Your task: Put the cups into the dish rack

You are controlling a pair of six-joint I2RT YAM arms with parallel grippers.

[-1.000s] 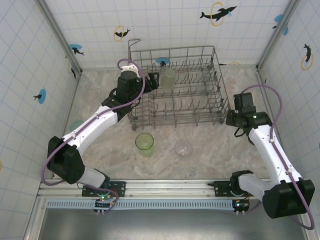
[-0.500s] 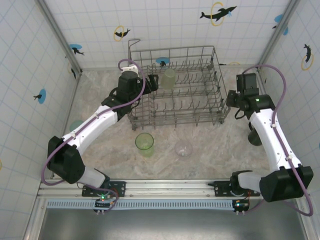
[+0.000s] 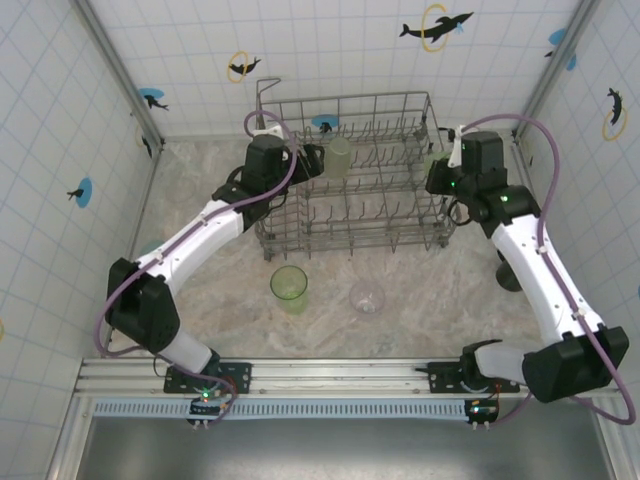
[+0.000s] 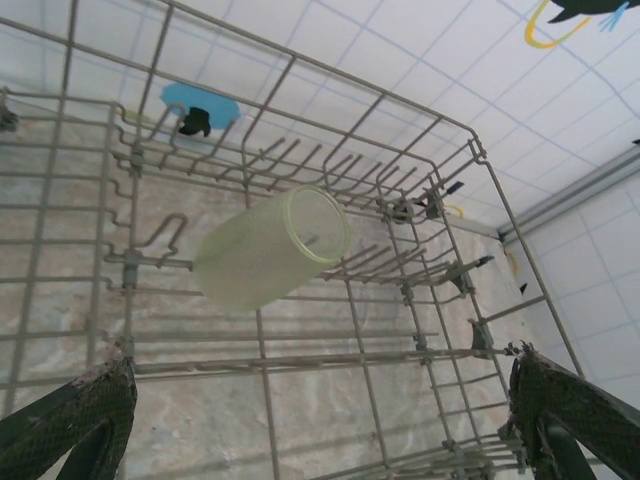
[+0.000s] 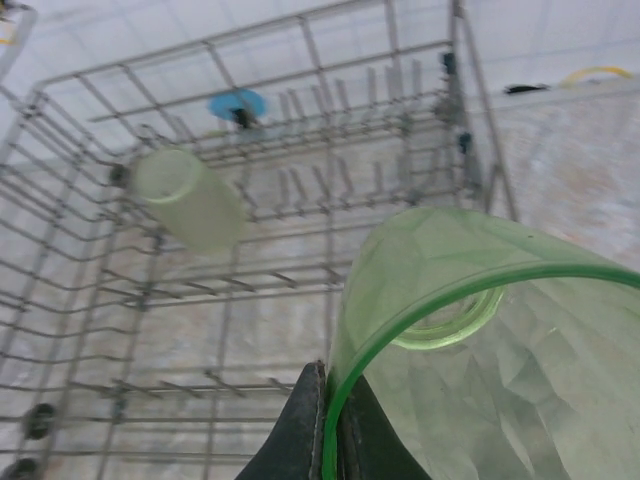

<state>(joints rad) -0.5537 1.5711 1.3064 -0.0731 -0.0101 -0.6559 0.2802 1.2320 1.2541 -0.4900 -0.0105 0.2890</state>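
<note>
The grey wire dish rack [image 3: 350, 235] stands at the back of the table. A pale green cup [image 3: 338, 155] lies tilted on its tines at the back left, seen close in the left wrist view [image 4: 270, 250]. My left gripper [image 3: 312, 160] hangs open over the rack's left part, its fingers [image 4: 70, 420] wide apart and nothing between them. My right gripper [image 3: 437, 172] is at the rack's right wall, shut on the rim of a translucent green cup [image 5: 480, 330]. Another green cup [image 3: 289, 287] and a clear cup [image 3: 367, 297] stand in front of the rack.
A teal cup [image 3: 152, 250] sits near the left wall, partly behind the left arm. A dark mug [image 3: 506, 276] stands on the right, partly hidden by the right arm. Tiled walls close in the table on three sides.
The right arm has swung from beside the rack's right front corner up and back to the top of its right wall, carrying the green cup. The left arm shifted slightly backward, still open.
</note>
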